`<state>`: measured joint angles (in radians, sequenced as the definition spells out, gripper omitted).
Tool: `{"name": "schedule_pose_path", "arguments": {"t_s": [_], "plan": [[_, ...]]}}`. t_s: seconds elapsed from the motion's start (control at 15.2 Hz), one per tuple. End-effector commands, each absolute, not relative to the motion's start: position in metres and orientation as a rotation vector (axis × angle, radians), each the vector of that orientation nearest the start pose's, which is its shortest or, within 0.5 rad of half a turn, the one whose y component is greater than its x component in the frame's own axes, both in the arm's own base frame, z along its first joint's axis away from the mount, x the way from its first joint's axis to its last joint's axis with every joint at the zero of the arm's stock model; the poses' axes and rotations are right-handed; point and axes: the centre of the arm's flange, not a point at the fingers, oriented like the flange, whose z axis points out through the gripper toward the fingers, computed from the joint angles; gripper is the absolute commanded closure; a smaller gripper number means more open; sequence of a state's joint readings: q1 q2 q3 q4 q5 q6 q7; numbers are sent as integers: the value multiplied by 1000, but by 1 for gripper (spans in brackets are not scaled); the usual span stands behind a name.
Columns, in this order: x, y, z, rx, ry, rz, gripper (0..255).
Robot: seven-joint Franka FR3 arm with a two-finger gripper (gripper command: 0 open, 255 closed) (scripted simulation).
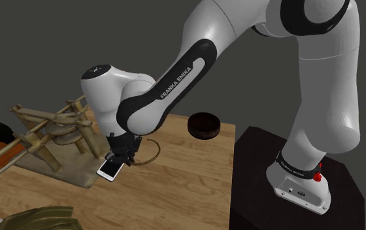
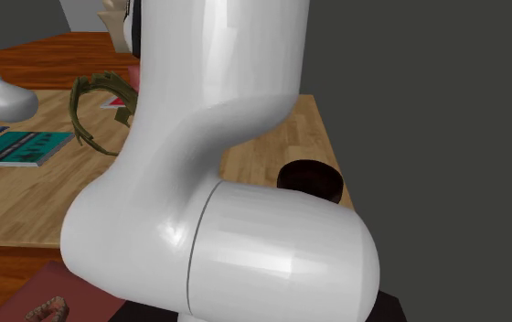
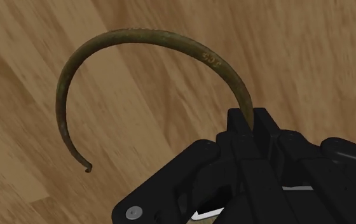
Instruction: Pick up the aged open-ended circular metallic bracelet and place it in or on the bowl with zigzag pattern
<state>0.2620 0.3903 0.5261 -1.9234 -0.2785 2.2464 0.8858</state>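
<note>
Closest to the eye, the black end effector point(image 3: 252, 122) has its two fingers drawn nearly together, pinching one end of the bracelet point(image 3: 138, 30) between them. The bracelet is a thin, tarnished olive-brown open ring; from the fingertips it curves out and round above the wooden counter point(image 3: 310, 57), its free end finishing in a small hook. I cannot tell whether it rests on the boards or hangs just clear of them. From the shoulder view the end effector point(image 1: 124, 154) points down at the counter point(image 1: 188, 176), the bracelet point(image 1: 157, 150) arching beside it on the side toward the dark round bowl point(image 1: 204, 124), which sits well apart near the counter's far edge. A white phone-like slab point(image 1: 112, 168) lies just beside the fingers, next to a wooden frame point(image 1: 51, 131).
</note>
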Motion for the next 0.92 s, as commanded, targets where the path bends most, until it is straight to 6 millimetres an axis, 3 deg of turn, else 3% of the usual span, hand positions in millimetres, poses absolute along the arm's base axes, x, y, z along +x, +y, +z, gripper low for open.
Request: {"name": "schedule_pose_path", "arguments": {"t_s": [0.0, 0.26, 0.86], "plan": [[453, 421, 322, -3158, -72, -25, 255], [453, 421, 340, -3158, -72, -25, 255], [436, 303, 341, -3158, -72, -25, 255]]}}
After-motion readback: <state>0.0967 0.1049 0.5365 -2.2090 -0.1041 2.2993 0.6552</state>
